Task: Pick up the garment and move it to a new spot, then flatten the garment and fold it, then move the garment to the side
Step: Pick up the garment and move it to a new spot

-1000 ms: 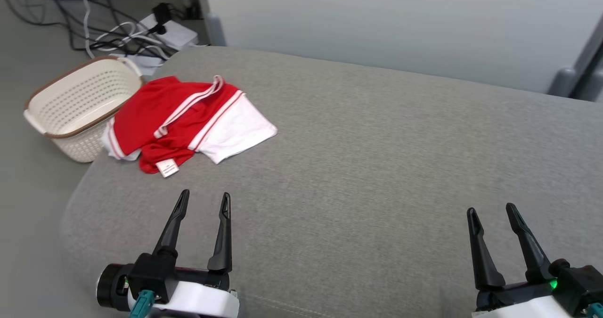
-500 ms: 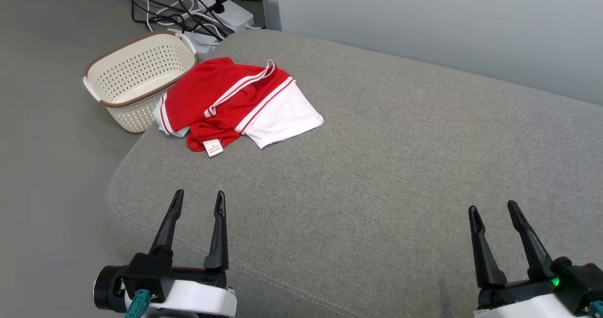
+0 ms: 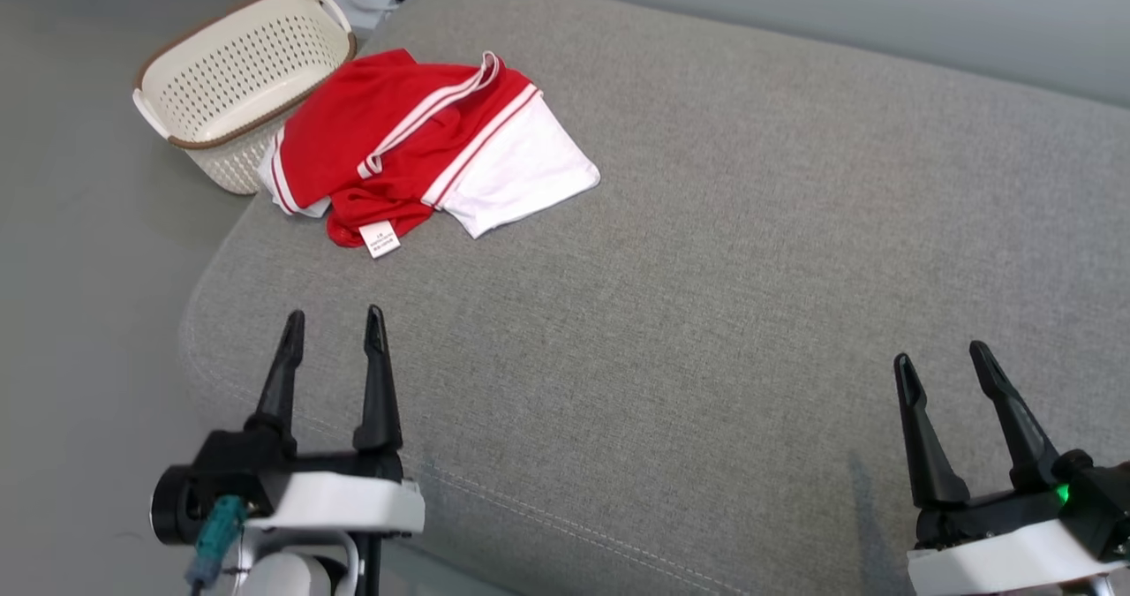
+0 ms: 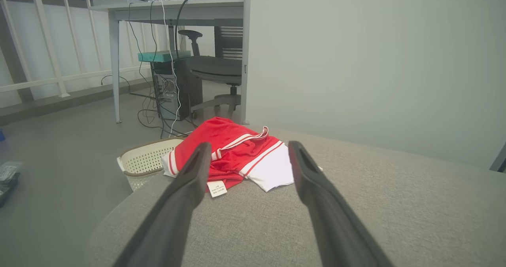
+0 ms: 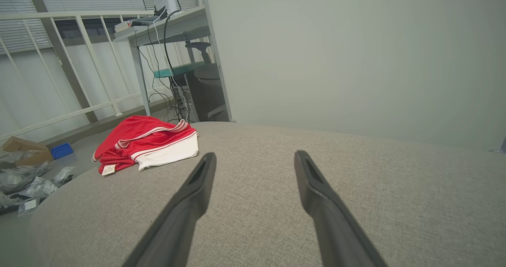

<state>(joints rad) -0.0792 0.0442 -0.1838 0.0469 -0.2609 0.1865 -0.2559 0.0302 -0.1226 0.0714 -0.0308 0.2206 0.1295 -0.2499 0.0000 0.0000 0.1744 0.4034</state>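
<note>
Small white tag (image 3: pixel 377 238) on the red garment (image 3: pixel 371 141), its print too small to read.

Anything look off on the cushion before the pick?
Only the garment: it is bunched up at the far-left corner of the cushion, with its care label flipped outward and one end at the cushion's edge beside the basket.

One red-and-white garment (image 3: pixel 397 150) is lying on one grey cushion (image 3: pixel 706 269), carrying one white label (image 3: pixel 380 238). One cream basket (image 3: pixel 221 165) is standing by. Two grippers are showing, the left gripper (image 3: pixel 334 313) and the right gripper (image 3: pixel 939 353), each holding two dark fingers (image 3: pixel 378 384) apart. One desk (image 4: pixel 166 12), one office chair (image 4: pixel 213 67) and one computer tower (image 4: pixel 166 89) are standing behind.
</note>
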